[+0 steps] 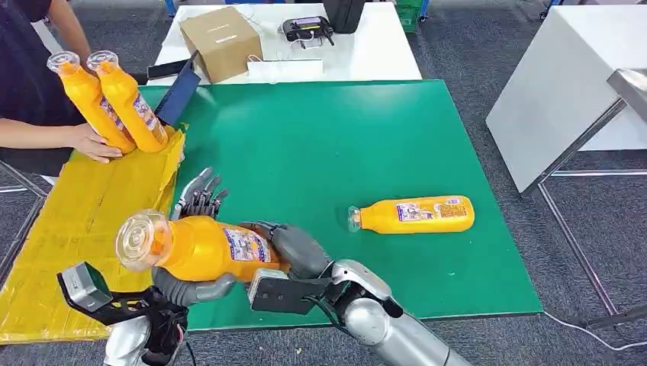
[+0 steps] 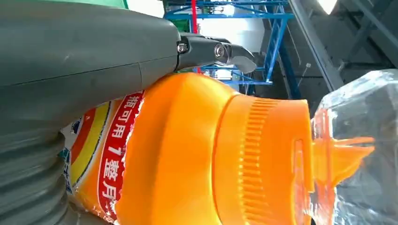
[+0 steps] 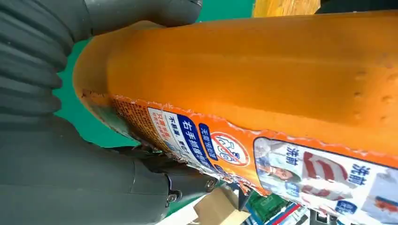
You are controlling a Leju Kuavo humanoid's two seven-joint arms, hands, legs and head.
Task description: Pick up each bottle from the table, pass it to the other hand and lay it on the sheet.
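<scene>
Both hands grip one bottle (image 1: pixel 200 248) near the yellow sheet (image 1: pixel 72 229): left hand (image 1: pixel 187 286) beneath, right hand (image 1: pixel 294 252) at its base (another bottle (image 1: pixel 416 215) lies right).

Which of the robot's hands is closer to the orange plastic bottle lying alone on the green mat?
Right. The right hand grips the held bottle's base, nearer the lying orange plastic bottle; the left hand holds farther away.

Held bottle (image 1: pixel 200 247) hides right hand (image 1: pixel 294 250) fingers; person (image 1: pixel 30 84) cut off by frame edge.
</scene>
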